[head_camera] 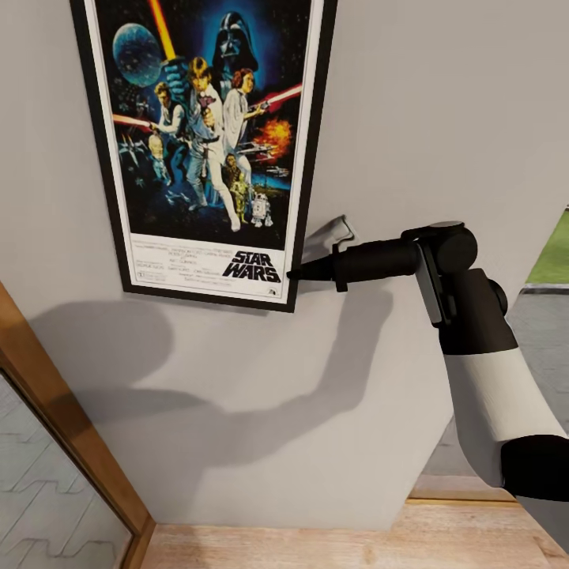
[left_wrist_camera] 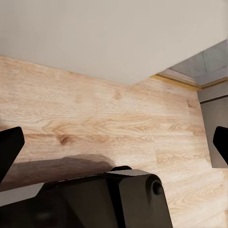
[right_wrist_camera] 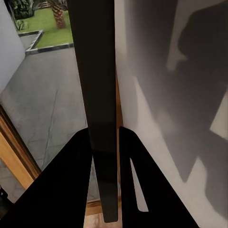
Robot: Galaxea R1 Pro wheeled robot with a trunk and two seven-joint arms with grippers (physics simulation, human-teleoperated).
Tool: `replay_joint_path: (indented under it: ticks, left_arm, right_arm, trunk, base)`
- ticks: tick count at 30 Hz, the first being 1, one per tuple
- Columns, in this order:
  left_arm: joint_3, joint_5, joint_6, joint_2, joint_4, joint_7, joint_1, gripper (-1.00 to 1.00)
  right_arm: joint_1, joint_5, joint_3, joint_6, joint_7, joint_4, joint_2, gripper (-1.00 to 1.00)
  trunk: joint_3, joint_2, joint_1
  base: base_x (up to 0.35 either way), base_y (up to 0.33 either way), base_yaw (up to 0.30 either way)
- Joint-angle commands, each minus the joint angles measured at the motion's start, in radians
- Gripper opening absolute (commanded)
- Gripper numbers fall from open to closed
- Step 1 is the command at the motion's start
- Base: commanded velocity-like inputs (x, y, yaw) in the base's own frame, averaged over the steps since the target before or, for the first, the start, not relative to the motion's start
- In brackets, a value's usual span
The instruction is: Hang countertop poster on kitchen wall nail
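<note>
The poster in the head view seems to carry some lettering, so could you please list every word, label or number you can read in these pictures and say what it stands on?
"STAR WARS": bold black title at the lower right of the white border of the poster, close to the right pincer at its frame edge.
Small credit lines left of the title, on the same border: too small and blurred to read.
Left and right wrist views: no text.

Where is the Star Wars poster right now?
In the head view, the poster is up against the grey wall, upper left, with the right gripper pinching its lower right edge.
</note>
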State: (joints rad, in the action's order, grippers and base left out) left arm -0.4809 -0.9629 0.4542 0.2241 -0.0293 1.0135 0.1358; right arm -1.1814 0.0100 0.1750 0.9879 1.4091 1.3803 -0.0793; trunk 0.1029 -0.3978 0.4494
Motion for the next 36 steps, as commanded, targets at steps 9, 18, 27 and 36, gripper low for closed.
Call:
replay_joint_path:
  ticks: [9,18,27,36]
  left_arm:
    - [-0.009,-0.008,0.004,0.004,0.000,0.002,0.001,1.00]
    - [-0.010,-0.008,0.004,0.005,0.000,0.002,0.001,1.00]
    - [-0.010,-0.008,0.004,0.006,0.000,0.001,0.001,1.00]
    - [-0.010,-0.008,0.004,0.006,0.000,0.000,0.001,1.00]
  right_arm:
    - [-0.001,0.001,0.001,0.012,0.003,0.000,0.000,-1.00]
    - [-0.001,0.002,0.001,0.012,0.003,0.000,0.000,-1.00]
    - [-0.001,0.001,0.001,0.012,0.003,0.000,0.000,-1.00]
    - [-0.001,0.001,0.000,0.012,0.003,0.000,0.000,-1.00]
  trunk:
    - [0.002,-0.002,0.001]
    - [0.002,-0.002,0.001]
    - [0.002,-0.002,0.001]
    - [0.002,-0.002,0.001]
  base:
    - [0.000,0.000,0.000]
    - [0.000,0.000,0.000]
    - [-0.071,0.000,0.000]
    - [-0.017,0.000,0.000]
